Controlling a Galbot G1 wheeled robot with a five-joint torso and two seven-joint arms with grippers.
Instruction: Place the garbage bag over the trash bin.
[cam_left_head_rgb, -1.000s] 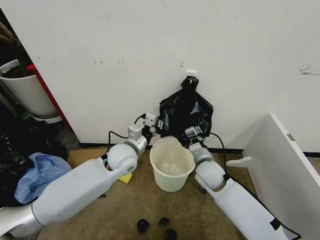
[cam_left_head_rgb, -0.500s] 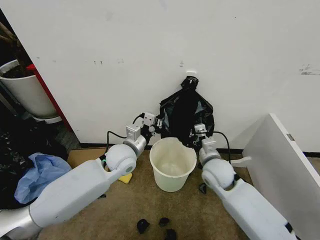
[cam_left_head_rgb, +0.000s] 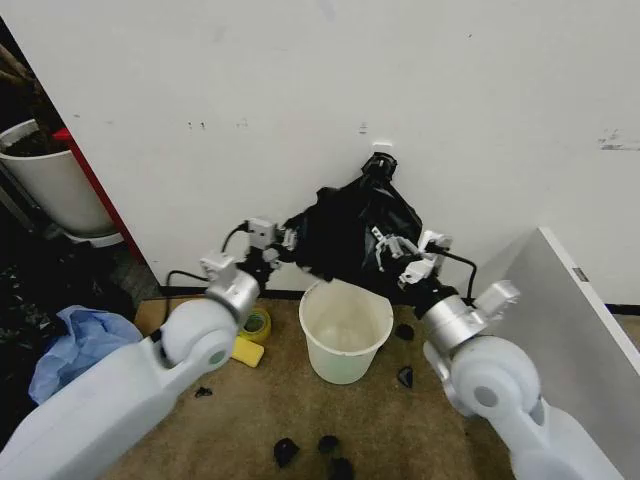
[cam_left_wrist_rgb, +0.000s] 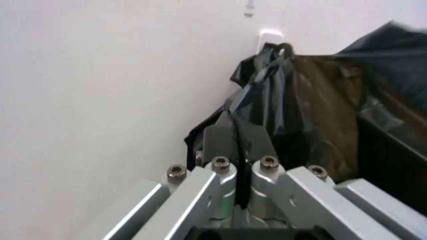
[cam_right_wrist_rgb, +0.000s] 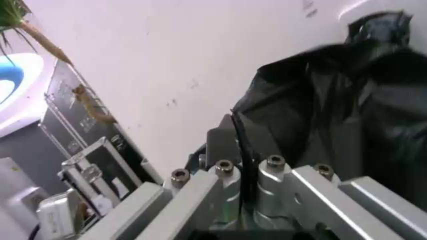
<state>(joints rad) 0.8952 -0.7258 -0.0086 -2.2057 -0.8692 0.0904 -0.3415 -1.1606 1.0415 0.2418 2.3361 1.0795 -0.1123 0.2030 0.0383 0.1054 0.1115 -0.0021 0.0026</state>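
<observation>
The bin (cam_left_head_rgb: 346, 330) mouth is wide open, nothing inside. The bag (cam_left_head_rgb: 355, 232) hangs just above its back rim against the wall (cam_left_head_rgb: 480, 110). White board (cam_left_head_rgb: 580, 340) crowds the right; black scraps (cam_left_head_rgb: 320, 450) litter the floor in front.

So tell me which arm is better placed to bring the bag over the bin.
Neither alone: the left tool and right tool each pinch an opposite side of the black bag, spread above the bin. Lower both together.
</observation>
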